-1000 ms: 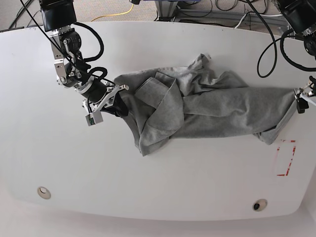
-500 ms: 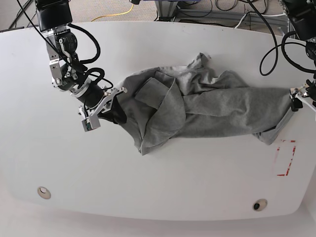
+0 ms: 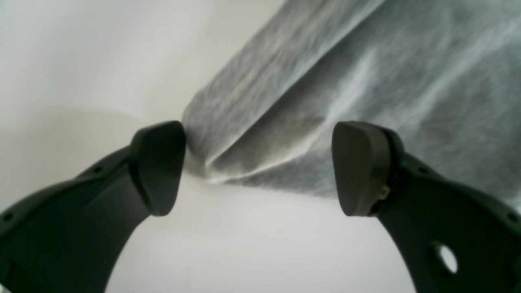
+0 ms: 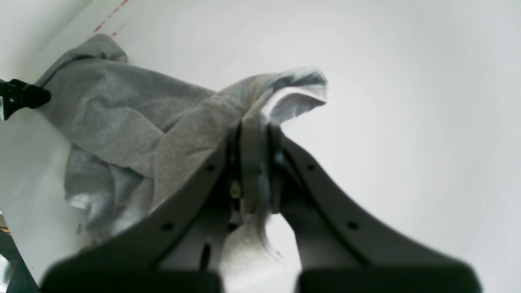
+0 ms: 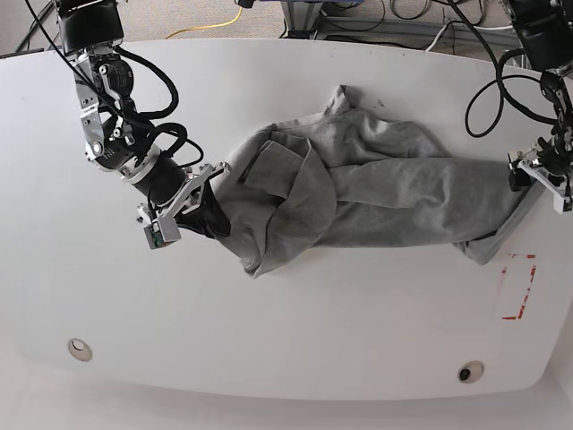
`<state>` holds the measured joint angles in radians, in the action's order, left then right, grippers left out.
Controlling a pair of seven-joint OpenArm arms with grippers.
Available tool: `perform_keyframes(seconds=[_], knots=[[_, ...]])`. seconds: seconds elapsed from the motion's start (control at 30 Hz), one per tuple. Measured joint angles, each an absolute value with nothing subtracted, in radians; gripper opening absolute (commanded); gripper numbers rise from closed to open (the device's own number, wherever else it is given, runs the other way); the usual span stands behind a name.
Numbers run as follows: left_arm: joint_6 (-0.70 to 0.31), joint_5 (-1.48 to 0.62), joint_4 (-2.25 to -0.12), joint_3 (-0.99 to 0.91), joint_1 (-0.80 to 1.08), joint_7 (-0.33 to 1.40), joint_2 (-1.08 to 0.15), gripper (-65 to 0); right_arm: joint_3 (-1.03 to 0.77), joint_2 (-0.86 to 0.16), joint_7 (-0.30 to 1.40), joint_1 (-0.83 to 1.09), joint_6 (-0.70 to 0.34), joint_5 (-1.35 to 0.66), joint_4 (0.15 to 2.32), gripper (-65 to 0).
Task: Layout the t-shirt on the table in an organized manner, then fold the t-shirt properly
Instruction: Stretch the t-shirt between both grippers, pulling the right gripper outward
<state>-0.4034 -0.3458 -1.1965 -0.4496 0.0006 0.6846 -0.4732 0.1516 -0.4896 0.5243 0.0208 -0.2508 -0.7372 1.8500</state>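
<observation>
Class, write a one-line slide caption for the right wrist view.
Right gripper shut on a bunched edge of the grey t-shirt, which trails crumpled across the white table.

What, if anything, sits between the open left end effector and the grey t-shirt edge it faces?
Nothing visible. In the left wrist view the left end effector is open, with the heather-grey cotton t-shirt edge just ahead of its fingertips and only bare smooth white table between them. Whether one pad touches the cloth is unclear.

One t-shirt [image 5: 376,188], two grommets [image 5: 80,348], one red tape rectangle [image 5: 518,286].
</observation>
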Motion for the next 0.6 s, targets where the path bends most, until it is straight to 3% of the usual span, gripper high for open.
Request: perform_keyframes(seconds=[0.6], knots=[[-0.405, -0.345, -1.11, -0.451, -0.002, 0.628, -0.477, -11.9, 0.054, -0.605, 0.518, 0.02, -0.265, -0.741, 1.983, -65.0]])
